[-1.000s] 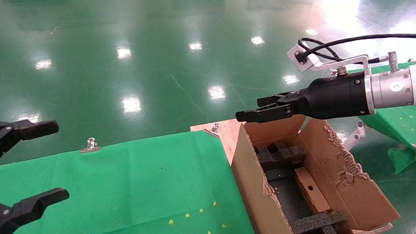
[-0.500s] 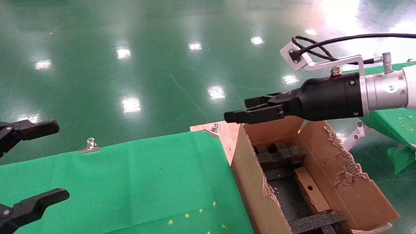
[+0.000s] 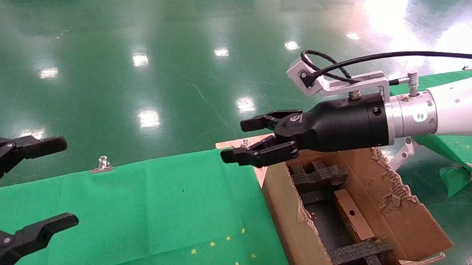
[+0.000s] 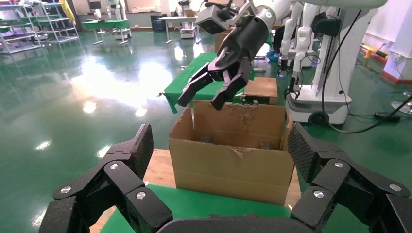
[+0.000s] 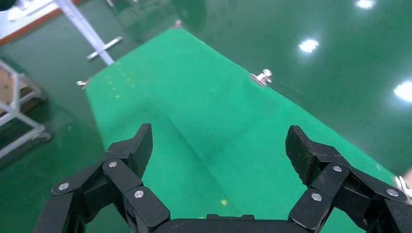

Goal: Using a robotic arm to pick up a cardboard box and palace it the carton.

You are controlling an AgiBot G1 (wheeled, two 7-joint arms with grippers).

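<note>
only head view shows cardboard box [image 3: 353, 215] inside carton [image 3: 404, 217].

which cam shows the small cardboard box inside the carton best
The head view: the cardboard box lies in plain sight inside the carton, between the black foam inserts. The left wrist view shows the carton's walls and the foam tops, but not the box inside. The right wrist view shows green cloth, floor and part of a cart.
</note>
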